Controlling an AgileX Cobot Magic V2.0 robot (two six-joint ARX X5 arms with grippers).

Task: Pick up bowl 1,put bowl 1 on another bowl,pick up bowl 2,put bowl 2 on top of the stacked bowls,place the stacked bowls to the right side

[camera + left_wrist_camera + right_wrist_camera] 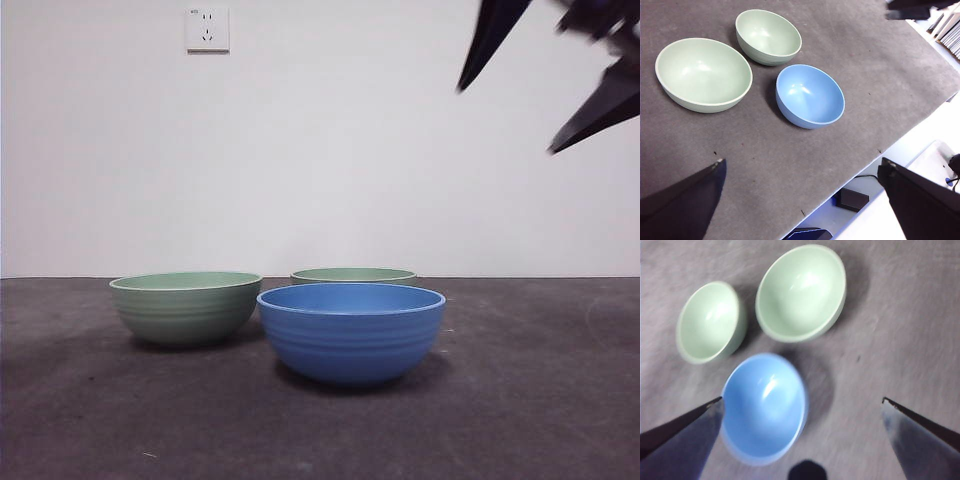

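Three bowls stand apart on the dark grey mat. The blue ribbed bowl (351, 332) (810, 95) (764, 407) is nearest the front. A pale green bowl (185, 305) (703, 74) sits to its left, and a second pale green bowl (353, 274) (768, 36) behind it. Both green bowls (801, 292) (710, 322) show in the blurred right wrist view. My right gripper (506, 120) (802, 399) hangs open, high above and right of the blue bowl, holding nothing. My left gripper (802, 161) is open and empty, well above the table.
A white wall with a socket (207, 29) stands behind the table. In the left wrist view the mat's edge (875, 155) drops off to a floor with cables and boxes. Bare mat lies right of the blue bowl.
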